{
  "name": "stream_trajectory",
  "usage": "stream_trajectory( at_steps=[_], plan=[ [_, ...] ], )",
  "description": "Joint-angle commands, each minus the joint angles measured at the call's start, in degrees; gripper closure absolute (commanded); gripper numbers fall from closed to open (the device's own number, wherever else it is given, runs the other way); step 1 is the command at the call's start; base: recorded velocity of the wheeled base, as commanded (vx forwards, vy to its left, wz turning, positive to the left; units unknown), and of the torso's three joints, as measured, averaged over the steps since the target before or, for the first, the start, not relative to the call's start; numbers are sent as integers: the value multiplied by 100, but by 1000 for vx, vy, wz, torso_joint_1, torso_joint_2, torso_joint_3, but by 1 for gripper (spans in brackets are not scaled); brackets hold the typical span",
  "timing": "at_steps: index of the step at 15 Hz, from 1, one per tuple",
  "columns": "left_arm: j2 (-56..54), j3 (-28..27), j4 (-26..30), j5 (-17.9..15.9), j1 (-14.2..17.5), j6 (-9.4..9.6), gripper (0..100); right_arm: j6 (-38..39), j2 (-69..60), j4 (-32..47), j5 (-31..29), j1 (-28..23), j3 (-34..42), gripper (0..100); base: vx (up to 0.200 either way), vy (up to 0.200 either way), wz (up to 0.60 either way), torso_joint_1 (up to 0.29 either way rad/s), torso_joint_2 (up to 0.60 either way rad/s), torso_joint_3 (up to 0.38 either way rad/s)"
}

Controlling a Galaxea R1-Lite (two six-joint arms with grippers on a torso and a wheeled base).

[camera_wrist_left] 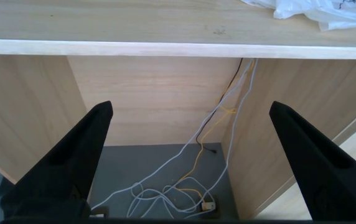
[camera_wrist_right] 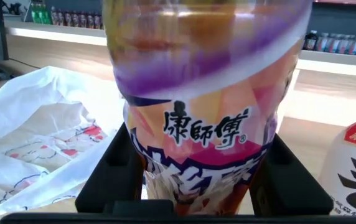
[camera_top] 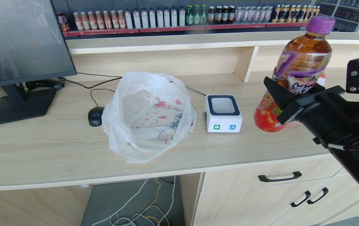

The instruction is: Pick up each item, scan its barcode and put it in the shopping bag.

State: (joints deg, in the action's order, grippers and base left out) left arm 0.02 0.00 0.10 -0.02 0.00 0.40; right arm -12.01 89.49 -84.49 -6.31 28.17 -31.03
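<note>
Head view: the bottle (camera_top: 295, 78) is being held upright at the frame's right, clamped in the right claw (camera_top: 295, 90), likely for showing to the scanner (camera_top: 222, 113) at centre. The bag (camera_top: 148, 116), centre-left, is lying open on the tabletop (camera_top: 41, 147), ready for filling; its contents cannot be told. Left wrist view: the left claw (camera_wrist_left: 190, 109) is being held apart, empty. Right wrist view: the bottle is being gripped mid-label.
</note>
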Motion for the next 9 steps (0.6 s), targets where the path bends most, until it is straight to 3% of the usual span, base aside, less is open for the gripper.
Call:
stream_trajectory(
  at_steps=[1, 9],
  plan=[
    [-2, 0, -1, 2, 0, 4, 0, -3, 42, -15, -1, -145, -185, 100, 0, 0, 0, 0, 0, 0],
    [-2, 0, -1, 2, 0, -14, 0, 49, -125, -85, -10, -163, -123, 100, 0, 200, 0, 5, 4, 1]
  ],
)
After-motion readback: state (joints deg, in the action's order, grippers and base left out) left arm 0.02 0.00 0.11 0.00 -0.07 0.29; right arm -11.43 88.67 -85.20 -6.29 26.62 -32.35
